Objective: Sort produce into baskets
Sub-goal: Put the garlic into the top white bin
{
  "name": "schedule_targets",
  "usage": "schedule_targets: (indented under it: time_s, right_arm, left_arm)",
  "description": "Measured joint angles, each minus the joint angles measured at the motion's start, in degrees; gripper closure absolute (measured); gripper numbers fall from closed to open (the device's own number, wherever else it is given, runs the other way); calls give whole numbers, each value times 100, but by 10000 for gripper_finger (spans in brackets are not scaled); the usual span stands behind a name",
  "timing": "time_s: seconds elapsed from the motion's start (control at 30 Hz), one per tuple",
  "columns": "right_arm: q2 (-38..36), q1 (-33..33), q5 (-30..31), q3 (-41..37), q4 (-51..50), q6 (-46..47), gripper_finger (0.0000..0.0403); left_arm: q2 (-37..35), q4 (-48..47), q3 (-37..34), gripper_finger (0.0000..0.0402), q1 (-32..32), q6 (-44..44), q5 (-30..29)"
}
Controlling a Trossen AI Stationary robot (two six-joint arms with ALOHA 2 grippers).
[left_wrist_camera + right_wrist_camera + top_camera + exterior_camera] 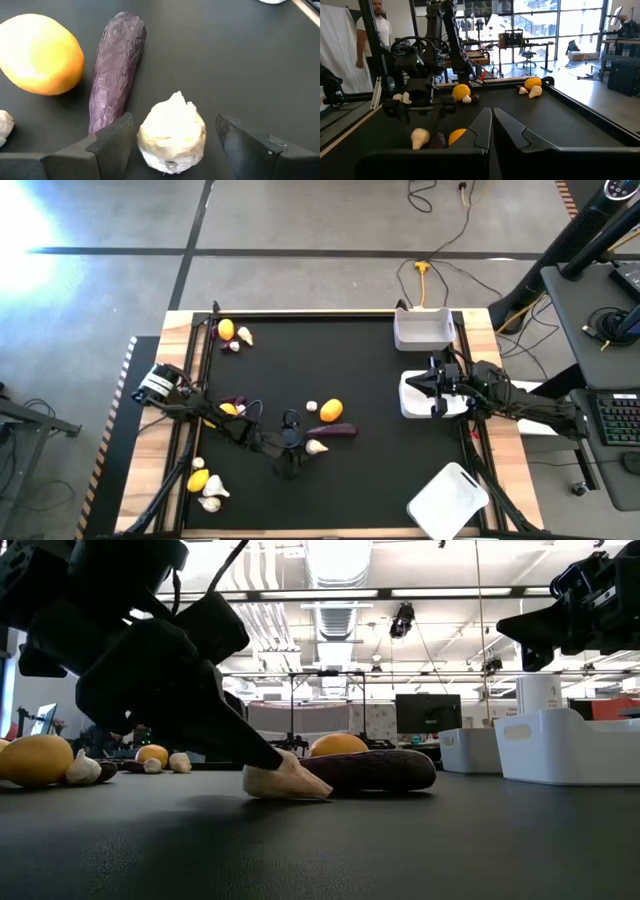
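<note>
Three baskets (425, 330) along right edge of surface (380, 430), apparently empty; sorting barely begun. Produce scattered at left corners and centre. Left tool (172, 145) spread wide around garlic bulb (171, 132), not gripping. Right tool (490, 132) shut, empty.

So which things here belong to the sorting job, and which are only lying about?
Belong to the job:
- garlic bulb between the open left hand's fingers
- eggplant
- lemon
- other produce at the table's left side
- three white baskets

Only lying about:
- yellow cable on the floor
- keyboard on the side desk
</note>
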Motion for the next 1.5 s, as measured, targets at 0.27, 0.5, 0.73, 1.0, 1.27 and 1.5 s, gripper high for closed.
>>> schedule_targets:
  time_s: [0.27, 0.5, 0.73, 1.0, 1.27, 1.5]
  right_arm:
    - [0, 0, 5, 0, 1, -1, 393]
    - [-2, 0, 4, 0, 0, 0, 393]
    - [-2, 0, 0, 1, 1, 0, 393]
    - [0, 0, 0, 1, 0, 0, 393]
    - [2, 0, 1, 0, 0, 0, 393]
    - [4, 0, 0, 1, 0, 0, 393]
  left_arm:
    - [654, 42, 421, 134, -8, -57, -104]
    - [636, -330, 630, 154, -2, 83, -10]
    - [173, -1263, 578, 214, -17, -236, 185]
    - [-78, -684, 918, 272, -155, 523, 323]
    - [957, -541, 2440, 270, -69, 1280, 957]
    - [2250, -1481, 3959, 270, 241, 1006, 950]
